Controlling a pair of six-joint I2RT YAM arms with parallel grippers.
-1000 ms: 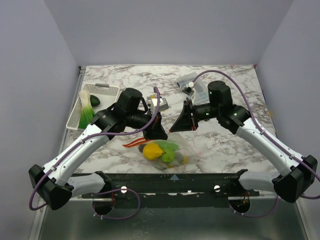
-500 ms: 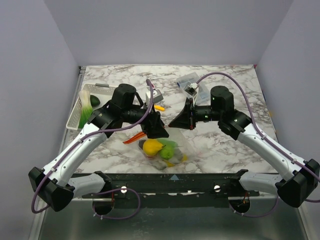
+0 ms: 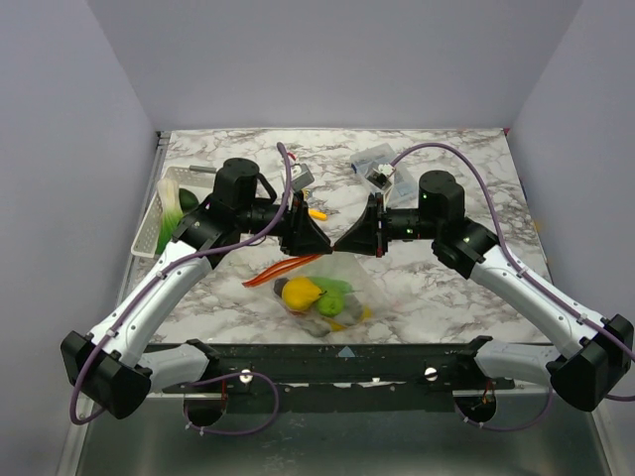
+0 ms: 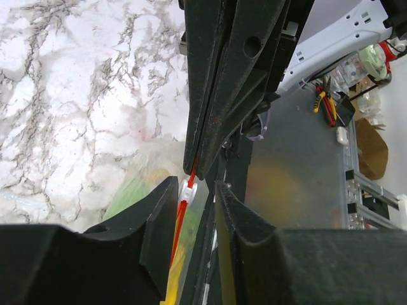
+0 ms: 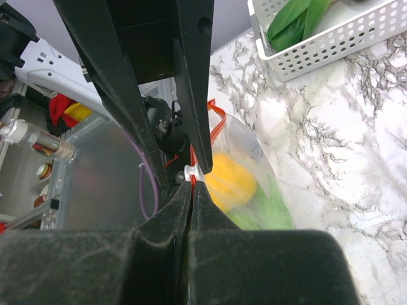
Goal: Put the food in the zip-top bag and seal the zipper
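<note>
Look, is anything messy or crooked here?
Yes. The bag hangs lopsided from the right gripper. Its red zipper strip sags out to the left in a loose, gaping loop instead of lying flat and shut. Some green food also sits in the white basket, outside the bag.

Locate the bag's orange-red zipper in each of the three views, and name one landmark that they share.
Top external: the zipper lies left of centre, along the upper edge of the clear bag.
Left wrist: lower centre, a thin red line running downward.
Right wrist: centre, a red loop on the bag's edge.
Shared landmark: the marble tabletop.
</note>
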